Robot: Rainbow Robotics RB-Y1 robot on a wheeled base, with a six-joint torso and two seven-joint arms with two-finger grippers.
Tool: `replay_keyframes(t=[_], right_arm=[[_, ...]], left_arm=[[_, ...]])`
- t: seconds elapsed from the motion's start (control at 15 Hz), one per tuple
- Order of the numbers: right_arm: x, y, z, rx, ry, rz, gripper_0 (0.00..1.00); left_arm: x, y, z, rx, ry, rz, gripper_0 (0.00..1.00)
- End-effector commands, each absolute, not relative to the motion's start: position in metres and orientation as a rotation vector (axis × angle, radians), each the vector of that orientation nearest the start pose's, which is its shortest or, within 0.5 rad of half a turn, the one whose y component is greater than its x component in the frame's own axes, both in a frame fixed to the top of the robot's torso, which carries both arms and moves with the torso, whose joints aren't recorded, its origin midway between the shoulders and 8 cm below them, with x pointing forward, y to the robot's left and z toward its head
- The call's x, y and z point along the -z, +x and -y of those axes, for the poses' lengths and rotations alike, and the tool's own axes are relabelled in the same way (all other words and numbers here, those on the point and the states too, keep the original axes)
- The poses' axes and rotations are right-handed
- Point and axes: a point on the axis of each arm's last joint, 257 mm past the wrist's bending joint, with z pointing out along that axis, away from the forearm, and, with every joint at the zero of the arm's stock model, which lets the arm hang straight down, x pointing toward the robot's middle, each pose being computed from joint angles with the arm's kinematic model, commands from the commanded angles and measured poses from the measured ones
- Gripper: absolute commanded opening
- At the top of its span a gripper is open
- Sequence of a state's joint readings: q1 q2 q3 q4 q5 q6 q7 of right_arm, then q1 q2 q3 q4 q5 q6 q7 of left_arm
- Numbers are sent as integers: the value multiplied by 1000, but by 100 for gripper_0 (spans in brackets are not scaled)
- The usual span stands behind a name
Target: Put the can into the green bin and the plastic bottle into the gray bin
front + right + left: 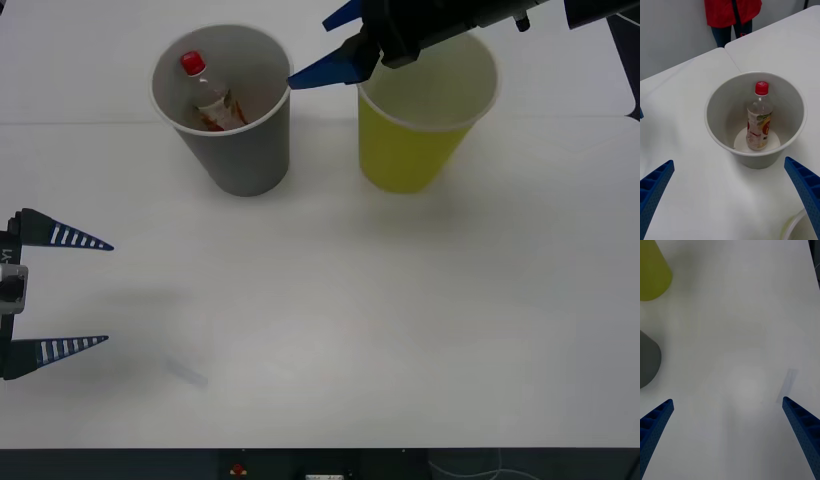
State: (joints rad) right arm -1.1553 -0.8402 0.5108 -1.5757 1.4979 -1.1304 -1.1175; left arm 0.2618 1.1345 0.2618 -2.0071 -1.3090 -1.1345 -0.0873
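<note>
The gray bin stands at the back left of the table, and the plastic bottle with its red cap stands inside it, leaning on the wall. In the right wrist view the plastic bottle is upright on the floor of the gray bin. The green bin stands to its right. My right gripper hangs open above the gap between the two bins, holding nothing. My left gripper waits open at the table's left edge. The can is out of view.
The white table stretches wide between the bins and its front edge. A seam between table tops runs behind the bins. In the left wrist view the green bin and gray bin sit at one side.
</note>
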Motion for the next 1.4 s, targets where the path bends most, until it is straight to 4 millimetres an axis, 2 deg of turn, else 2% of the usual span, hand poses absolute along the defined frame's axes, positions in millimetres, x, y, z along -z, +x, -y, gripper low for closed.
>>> replay_keyframes(t=[0.07, 0.27, 0.6, 1.2, 1.4], right_arm=[[-28, 476, 34, -564, -1353, -1690, 100], [-5, 446, 69, -566, -1392, -1631, 100], [34, 409, 122, -555, -1457, -1555, 100], [106, 373, 215, -392, -1579, -1608, 100], [116, 360, 245, -342, -1642, -1664, 100]], left_arm=[[167, 341, -286, 118, 1762, -1444, 100], [167, 341, -286, 118, 1762, -1444, 100], [167, 341, -286, 118, 1762, -1444, 100], [167, 341, -286, 118, 1762, -1444, 100], [167, 341, -286, 118, 1762, -1444, 100]])
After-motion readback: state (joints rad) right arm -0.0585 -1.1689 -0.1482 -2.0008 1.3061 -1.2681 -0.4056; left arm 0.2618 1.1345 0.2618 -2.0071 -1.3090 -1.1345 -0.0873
